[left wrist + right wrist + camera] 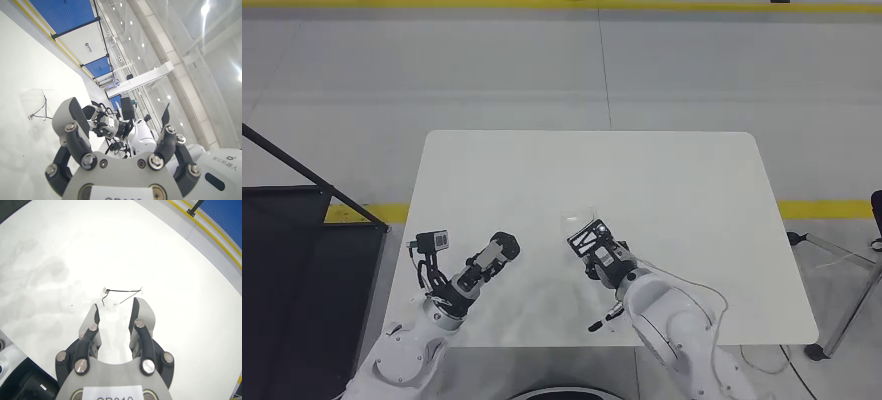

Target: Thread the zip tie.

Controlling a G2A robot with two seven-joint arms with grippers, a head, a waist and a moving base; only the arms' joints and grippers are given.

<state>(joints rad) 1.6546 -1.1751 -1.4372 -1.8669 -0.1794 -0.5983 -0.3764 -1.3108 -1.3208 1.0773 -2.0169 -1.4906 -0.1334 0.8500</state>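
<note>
A thin black zip tie (122, 291) lies bent on the white table (170, 266), its small head (107, 290) at one end and its tail folded back. My right gripper (115, 303) hovers just short of it, open and empty. From above, the right gripper (589, 237) sits near the table's front middle, with the tie (580, 216) faint just beyond it. My left gripper (122, 113) is open and empty, tilted upward, off to the left of the right one (505, 244). The tie (40, 111) lies some way from it.
A clear film or sheet (36, 94) lies around the tie, with small pale bits (115, 304) beside it. The white table (672, 180) stretches far back and to the right. A black frame (302, 170) stands left of the table.
</note>
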